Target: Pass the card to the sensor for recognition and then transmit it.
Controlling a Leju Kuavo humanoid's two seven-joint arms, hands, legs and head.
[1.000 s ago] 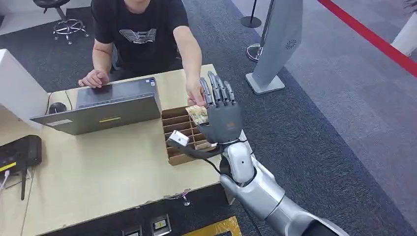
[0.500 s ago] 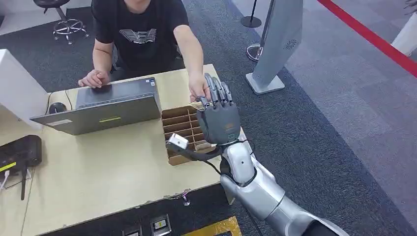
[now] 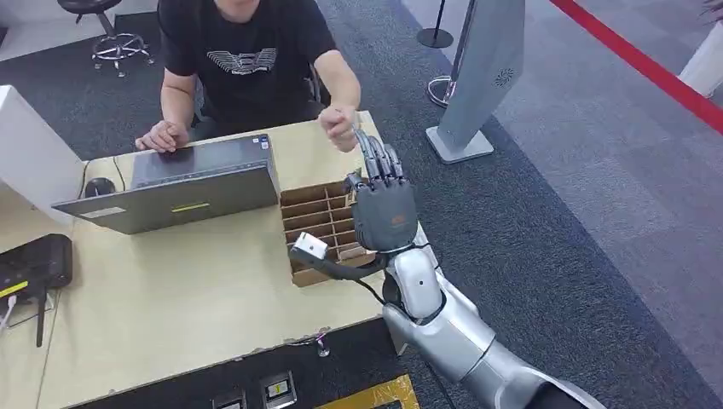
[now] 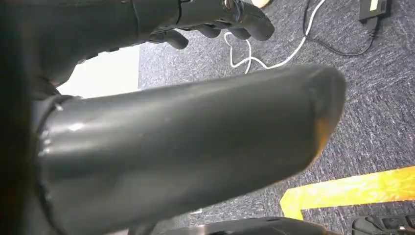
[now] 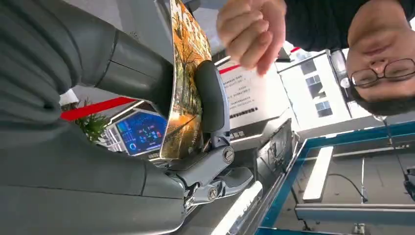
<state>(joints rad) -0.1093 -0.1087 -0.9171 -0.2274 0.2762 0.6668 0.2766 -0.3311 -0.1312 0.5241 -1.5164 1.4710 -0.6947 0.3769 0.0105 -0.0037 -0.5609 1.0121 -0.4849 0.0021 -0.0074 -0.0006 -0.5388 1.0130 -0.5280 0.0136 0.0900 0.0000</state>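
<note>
Right hand [image 3: 383, 209] raised over the divided box [image 3: 317, 223]; thumb and fingers [image 5: 210, 100] clamped on the card [image 5: 186, 83]; person's hand [image 3: 339, 128] apart. Advise firm pinch, card face presented flat to sensor; left hand [image 4: 215, 17] curled, empty.

Right arm reaches forward and up, forearm raised, right hand [image 3: 383, 210] upright with back toward the head camera, fingers [image 3: 378, 162] extended upward; thumb and a finger pinch the card [image 5: 185, 83]. Left hand [image 4: 215, 19] hangs down, fingers curled, holding nothing.
</note>
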